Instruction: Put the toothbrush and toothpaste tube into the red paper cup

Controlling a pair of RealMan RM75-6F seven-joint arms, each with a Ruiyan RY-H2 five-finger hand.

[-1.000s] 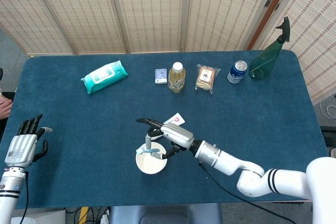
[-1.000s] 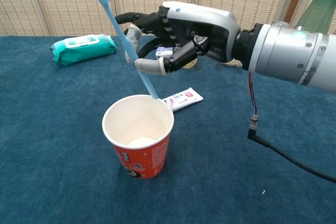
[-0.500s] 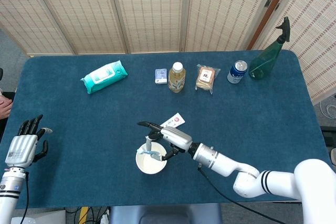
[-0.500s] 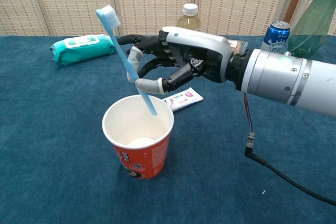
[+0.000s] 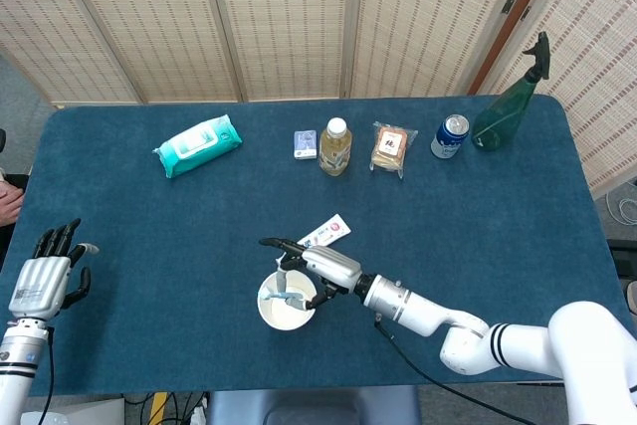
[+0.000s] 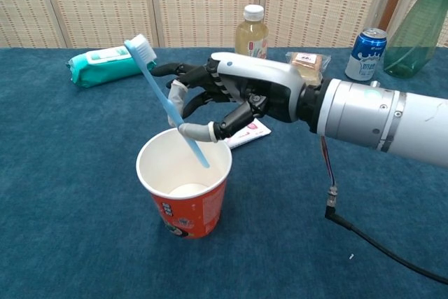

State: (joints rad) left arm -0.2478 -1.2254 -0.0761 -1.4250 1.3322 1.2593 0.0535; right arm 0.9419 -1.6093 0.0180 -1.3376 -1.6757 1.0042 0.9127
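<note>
At the table's [image 5: 518, 206] near left corner, the left hand [image 5: 42, 279] hangs just inside the edge, over the table, fingers apart and upright, holding nothing; the chest view does not show it. Toward the far edge lies a wipes pack [image 5: 198, 144], teal with a white lid, angled. Further right along that far edge stand a small box [image 5: 305, 144], a bottle [image 5: 334, 146] with a white cap, a snack packet [image 5: 391, 147], a blue can [image 5: 450, 135], and near the far right corner a green sprayer [image 5: 510, 111].

Near the middle of the near edge stands the cup [image 6: 185, 187], red outside, white inside, upright. The toothbrush [image 6: 165, 102] leans over it: its handle end dips below the rim inside the cup, while the bristle head is up and tilted to the left, well above the rim. The right hand [image 6: 231, 98] pinches the handle between thumb and a finger just above the rim, its other fingers stretched out leftward beyond the brush. The hand sits over the cup's far right side, its arm reaching in from the right.

The toothpaste [image 5: 324, 233] lies flat on the table just beyond the cup, partly hidden behind the right hand in the chest view, touching neither cup nor brush as far as can be told.
</note>
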